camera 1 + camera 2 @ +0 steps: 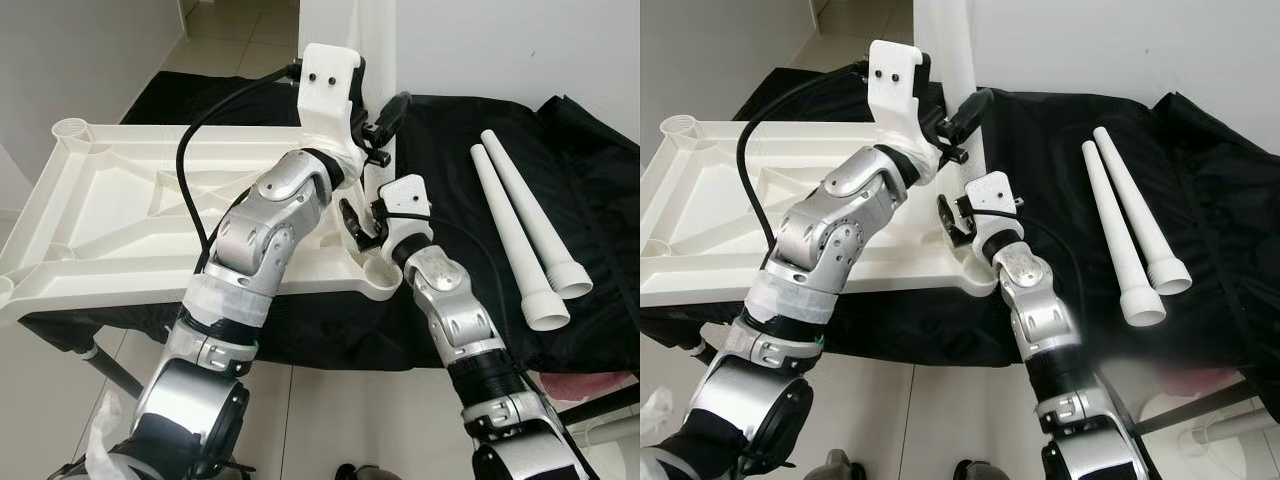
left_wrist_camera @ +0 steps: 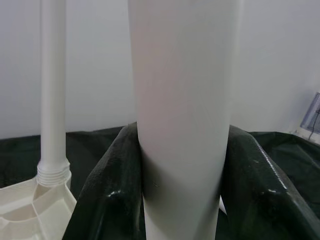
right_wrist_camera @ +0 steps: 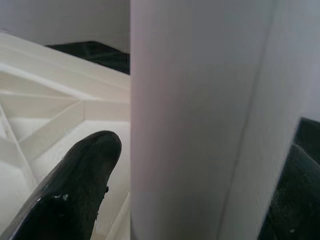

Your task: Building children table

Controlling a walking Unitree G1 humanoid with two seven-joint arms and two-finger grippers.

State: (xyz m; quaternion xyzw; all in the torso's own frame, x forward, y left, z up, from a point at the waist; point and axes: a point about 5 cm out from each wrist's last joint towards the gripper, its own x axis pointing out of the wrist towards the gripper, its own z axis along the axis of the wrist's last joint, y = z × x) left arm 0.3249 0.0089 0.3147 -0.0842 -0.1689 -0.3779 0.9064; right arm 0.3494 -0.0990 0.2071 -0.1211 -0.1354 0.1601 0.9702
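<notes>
Left wrist view: left pincer [image 2: 182, 200] clamps an upright white leg [image 2: 182, 100] at the inverted tabletop's [image 1: 120, 200] near right corner; right pincer [image 3: 200, 200] straddles it, grip indeterminate. Two spare legs [image 1: 525, 230] lie near the surface's [image 1: 600, 180] right edge.

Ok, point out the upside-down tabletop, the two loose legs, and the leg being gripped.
Tabletop [image 1: 120, 190]: left eye view, on an underside rib.
Loose legs [image 1: 515, 225]: left eye view, mid-shaft of the nearer one, lying on black cloth.
Gripped leg [image 2: 182, 100]: left wrist view, on the shaft above the black fingers.
</notes>
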